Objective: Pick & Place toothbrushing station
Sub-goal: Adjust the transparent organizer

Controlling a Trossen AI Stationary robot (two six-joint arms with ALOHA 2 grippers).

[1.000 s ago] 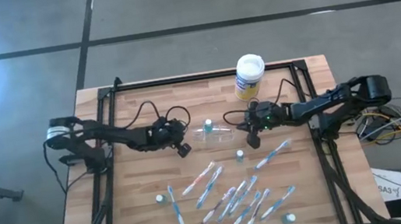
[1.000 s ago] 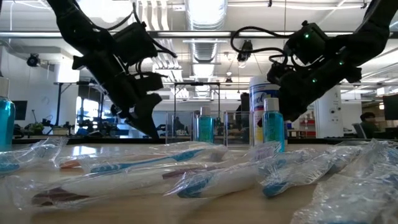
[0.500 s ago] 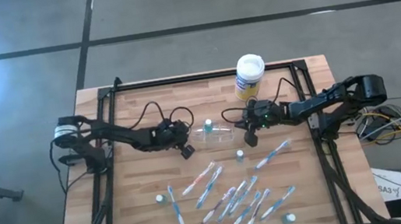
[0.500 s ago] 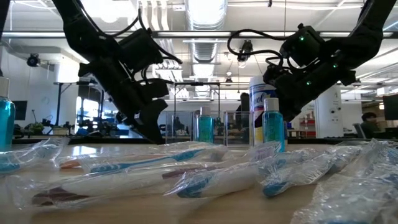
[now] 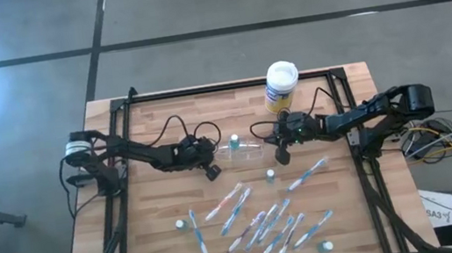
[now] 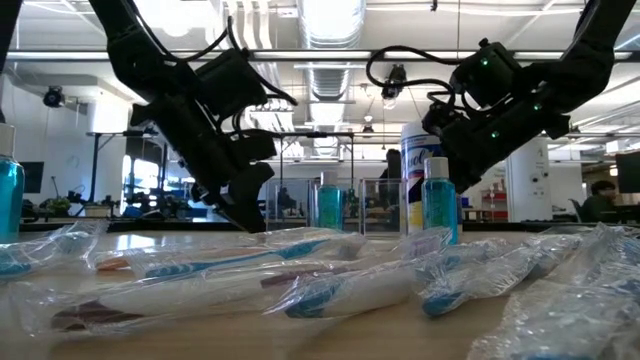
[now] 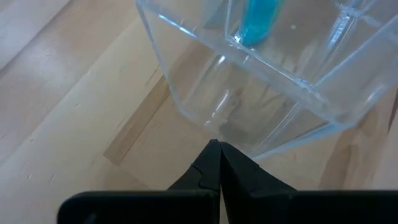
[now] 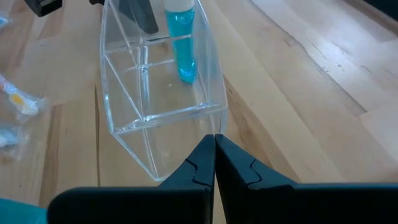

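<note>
Flanking the clear holder point(image 5: 242, 149) mid-tabletop, the left pincer point(image 7: 219, 163) and right pincer point(image 8: 214, 155) are both pinched closed, empty; loading seems underway, so next a toothbrush point(image 5: 307, 172) needs grasping.

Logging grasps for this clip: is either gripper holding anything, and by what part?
Nothing is held. The left gripper and right gripper both have shut, empty jaws beside the clear holder.

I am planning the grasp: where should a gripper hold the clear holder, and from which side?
Judging by its pose, grip a thin end wall of the clear holder from above, fingers astride the rim. It stands upright with its top open, and the blue tube fills only one compartment, away from the right gripper.
</note>
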